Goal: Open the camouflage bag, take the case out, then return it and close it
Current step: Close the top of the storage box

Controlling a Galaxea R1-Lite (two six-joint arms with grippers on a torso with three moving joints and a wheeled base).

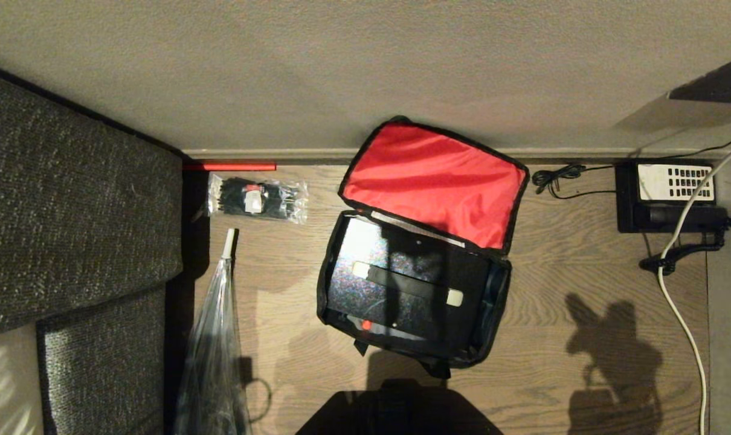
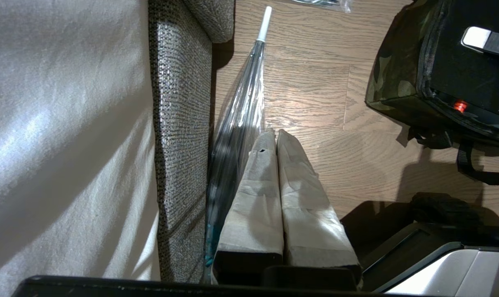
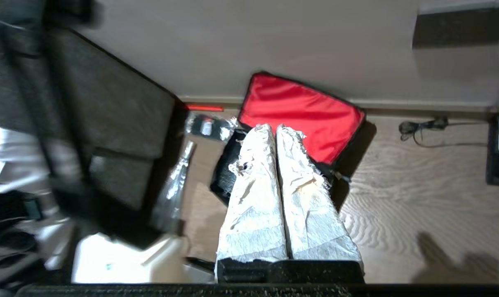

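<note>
The camouflage bag (image 1: 489, 302) lies open beneath the empty, clenched right hand (image 3: 275, 128).

Wood floor (image 1: 583, 254): camouflage bag (image 1: 492, 302), telephone (image 1: 667, 196), seemingly umbrella (image 1: 214, 338).

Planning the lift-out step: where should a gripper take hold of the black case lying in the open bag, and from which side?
Probably the strap handle across the case, taken from straight above. The case lies flat and nearly fills the camouflage bag, leaving its edges walled in, while the lid is folded back against the wall.
</note>
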